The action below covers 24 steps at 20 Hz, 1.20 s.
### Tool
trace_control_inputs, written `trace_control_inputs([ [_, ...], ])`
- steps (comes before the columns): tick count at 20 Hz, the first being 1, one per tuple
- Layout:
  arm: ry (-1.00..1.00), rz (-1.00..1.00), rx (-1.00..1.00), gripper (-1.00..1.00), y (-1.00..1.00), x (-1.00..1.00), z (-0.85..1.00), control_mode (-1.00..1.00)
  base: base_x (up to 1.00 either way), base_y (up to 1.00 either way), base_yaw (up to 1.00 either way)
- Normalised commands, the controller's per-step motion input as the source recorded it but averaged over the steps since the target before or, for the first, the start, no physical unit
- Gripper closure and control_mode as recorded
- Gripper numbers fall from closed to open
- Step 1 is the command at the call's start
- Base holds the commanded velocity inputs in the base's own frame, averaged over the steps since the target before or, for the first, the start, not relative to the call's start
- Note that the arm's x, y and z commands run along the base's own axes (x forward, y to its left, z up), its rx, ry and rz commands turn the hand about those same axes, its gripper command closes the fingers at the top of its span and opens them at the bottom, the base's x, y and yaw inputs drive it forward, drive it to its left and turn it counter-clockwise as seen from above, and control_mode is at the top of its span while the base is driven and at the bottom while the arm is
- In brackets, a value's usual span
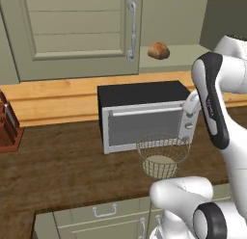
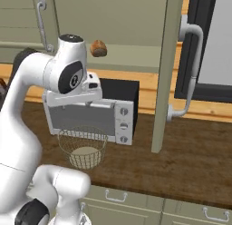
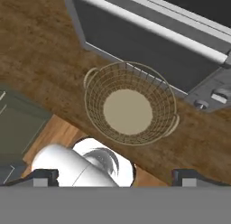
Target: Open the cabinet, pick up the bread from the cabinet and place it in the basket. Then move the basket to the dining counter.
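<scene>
The cabinet's left door (image 1: 77,31) is shut; its right door (image 2: 165,70) is swung open and stands edge-on. The bread (image 1: 158,51) (image 2: 98,48), a small golden-brown bun, lies on the open cabinet's shelf. The wire basket (image 1: 162,156) (image 2: 83,148) (image 3: 129,103) stands empty on the dark wood worktop, just in front of the toaster oven. My gripper (image 3: 116,177) hangs above the basket and points down at it, open, with nothing between its fingertips (image 3: 45,176). The dining counter is out of view.
A silver toaster oven stands right behind the basket, under the cabinet. A knife block (image 1: 7,125) sits at the far left of the worktop (image 1: 58,165). Green drawer fronts (image 2: 136,203) run below. The open door's bar handle (image 2: 188,70) juts out to the right.
</scene>
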Motion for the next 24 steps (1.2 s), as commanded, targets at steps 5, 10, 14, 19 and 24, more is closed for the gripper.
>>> trace_control_inputs([
  [5,-0.71,-0.23,0.11,-1.0,0.31,0.64,0.21,-1.0,0.0,0.0,0.0],
  [10,-0.51,-0.54,0.22,-1.0,0.07,0.52,0.43,-1.0,0.0,0.0,0.0],
  [14,-0.14,-0.34,0.24,-1.0,0.0,0.16,0.73,-1.0,0.0,0.0,0.0],
  [19,0.0,-0.03,0.11,-1.0,-0.01,0.04,0.89,-1.0,0.0,0.0,0.0],
  [24,0.0,0.09,0.0,-1.0,-0.17,0.66,0.13,-1.0,0.0,0.0,0.0],
])
